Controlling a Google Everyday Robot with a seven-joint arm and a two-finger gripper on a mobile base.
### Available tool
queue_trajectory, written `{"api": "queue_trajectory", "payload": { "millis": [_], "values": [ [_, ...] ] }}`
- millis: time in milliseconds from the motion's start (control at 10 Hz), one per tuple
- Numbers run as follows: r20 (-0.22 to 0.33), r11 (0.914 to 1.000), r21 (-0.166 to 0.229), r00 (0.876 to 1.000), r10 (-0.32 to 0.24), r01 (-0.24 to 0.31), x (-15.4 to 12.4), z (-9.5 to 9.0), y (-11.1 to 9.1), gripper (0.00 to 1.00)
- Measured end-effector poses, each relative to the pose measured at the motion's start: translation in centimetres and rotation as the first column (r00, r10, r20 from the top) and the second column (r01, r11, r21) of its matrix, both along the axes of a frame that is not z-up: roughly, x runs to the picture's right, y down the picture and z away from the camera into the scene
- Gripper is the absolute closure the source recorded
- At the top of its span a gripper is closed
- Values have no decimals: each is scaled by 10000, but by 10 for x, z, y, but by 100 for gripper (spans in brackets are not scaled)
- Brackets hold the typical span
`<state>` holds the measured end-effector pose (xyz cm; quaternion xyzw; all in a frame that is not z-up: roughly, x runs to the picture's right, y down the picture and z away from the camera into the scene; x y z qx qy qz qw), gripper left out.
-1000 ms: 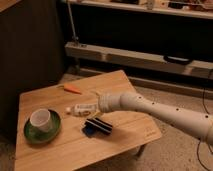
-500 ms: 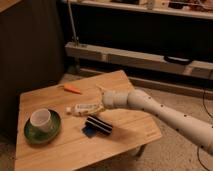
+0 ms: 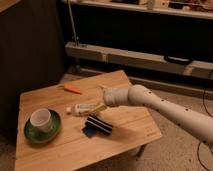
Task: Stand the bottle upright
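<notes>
The bottle (image 3: 84,108) lay on its side near the middle of the table (image 3: 60,152), cap pointing left toward the cup (image 3: 40,119), which stood on a green plate (image 3: 31,136). The gripper (image 3: 101,105) showed toward the bottle's right end, the white arm (image 3: 165,107) reaching in from the right. The claw was open, but whether it was touching the base or clear of it could not be told. The black block (image 3: 97,125) lay just in front of the bottle, and the carrot (image 3: 73,89) lay well behind it. The main risk, as I judged it, was the grip point: taken at the very end, a light, smooth bottle could pivot or slip out when tipped up, and it might roll toward the cup. A tilting sweep could also carry the cap end into the cup or plate, or drag the base against the block and shove it. A slim bottle has a small footing, so if it were let go while leaning at all, it would likely topple back. A push down without a secure hold might squirt it away across the wood
</notes>
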<state>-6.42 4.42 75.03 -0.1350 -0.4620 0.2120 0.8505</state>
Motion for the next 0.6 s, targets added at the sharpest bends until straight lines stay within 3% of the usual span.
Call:
{"api": "queue_trajectory", "payload": {
  "millis": [500,600],
  "values": [
    [-41,10000,34,10000,64,-64,-1,1,-2,20],
    [-716,9999,13,9974,109,-108,-6,7,-8,20]
  ]
}}
